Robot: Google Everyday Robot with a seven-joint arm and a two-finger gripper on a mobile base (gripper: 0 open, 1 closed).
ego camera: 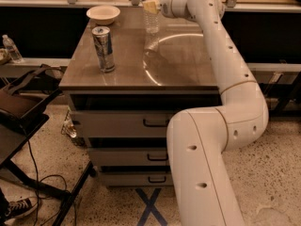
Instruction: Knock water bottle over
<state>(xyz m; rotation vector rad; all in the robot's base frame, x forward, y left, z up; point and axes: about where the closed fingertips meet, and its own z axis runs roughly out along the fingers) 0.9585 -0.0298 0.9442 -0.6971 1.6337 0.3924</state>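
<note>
The water bottle (151, 17), clear ribbed plastic, stands upright near the far edge of the brown table top (183, 67). My gripper (152, 5) is at the end of the white arm that reaches over the table from the right. It is at the bottle's upper part, touching it or just in front of it. The bottle's cap is hidden at the top of the view.
A silver-blue drink can (104, 48) stands front left on the table. A pale bowl (103, 14) is at the far left. A smaller clear bottle (11, 48) stands on a shelf at the left. A black stand (21, 109) and cables are beside the drawers (117, 124).
</note>
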